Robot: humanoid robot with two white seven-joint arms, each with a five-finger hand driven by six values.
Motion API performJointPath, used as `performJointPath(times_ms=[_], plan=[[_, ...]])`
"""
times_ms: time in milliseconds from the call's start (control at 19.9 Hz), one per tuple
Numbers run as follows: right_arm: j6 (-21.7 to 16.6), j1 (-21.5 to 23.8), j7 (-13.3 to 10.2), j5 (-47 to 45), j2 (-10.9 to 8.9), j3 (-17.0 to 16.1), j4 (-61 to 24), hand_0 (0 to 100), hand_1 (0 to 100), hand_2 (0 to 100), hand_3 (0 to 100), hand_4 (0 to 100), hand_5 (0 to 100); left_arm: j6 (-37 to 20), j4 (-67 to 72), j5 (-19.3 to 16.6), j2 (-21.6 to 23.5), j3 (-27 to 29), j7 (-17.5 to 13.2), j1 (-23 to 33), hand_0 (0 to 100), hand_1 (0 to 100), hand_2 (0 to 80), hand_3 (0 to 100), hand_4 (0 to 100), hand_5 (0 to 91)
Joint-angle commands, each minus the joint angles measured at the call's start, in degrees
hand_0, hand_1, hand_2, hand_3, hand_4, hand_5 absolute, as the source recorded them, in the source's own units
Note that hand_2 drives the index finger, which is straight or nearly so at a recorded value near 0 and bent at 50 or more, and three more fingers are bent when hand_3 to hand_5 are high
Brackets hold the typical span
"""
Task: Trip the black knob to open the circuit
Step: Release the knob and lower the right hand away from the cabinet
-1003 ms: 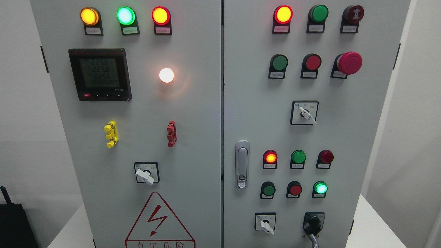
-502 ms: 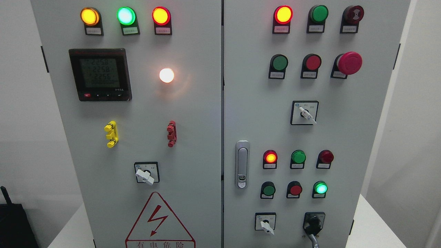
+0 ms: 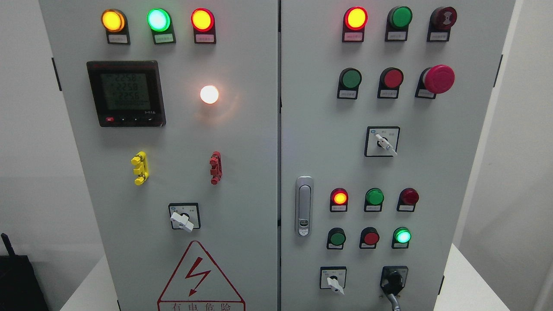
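A grey electrical cabinet [image 3: 242,142] with two doors fills the head view. The black knob [image 3: 393,280] sits at the lower right of the right door, on a black square plate, with its grey handle pointing down towards the picture's bottom edge. To its left is a white selector switch [image 3: 333,280]. Neither of my hands nor any arm shows in the frame.
The right door carries lit and unlit indicator lamps, a red mushroom button [image 3: 438,79], another white selector [image 3: 382,141] and a door latch [image 3: 304,206]. The left door holds a digital meter [image 3: 125,93], a white lamp [image 3: 209,94], a white selector [image 3: 183,217] and a warning triangle [image 3: 200,278]. A white table edge [image 3: 471,280] shows at the lower right.
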Motion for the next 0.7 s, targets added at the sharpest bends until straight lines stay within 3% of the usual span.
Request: performJointPath(times_ms=[0,652], plan=[[-1.98,-1.56,1.45,0.26,0.23,0.17,-2.48,94,97,0,100,100,93,0.07,0.07,0.14,-0.05,0.05,0.01,-0.02,12,39,0.0,0,0,0.0],[-2.42,-0.85,1.36,-0.09,0.14,-1.06,-2.57,95,98,0,100,100,93,0.07,0.07,0.14,-0.05,0.05,0.01,-0.02,12,39,0.0,0,0,0.0]])
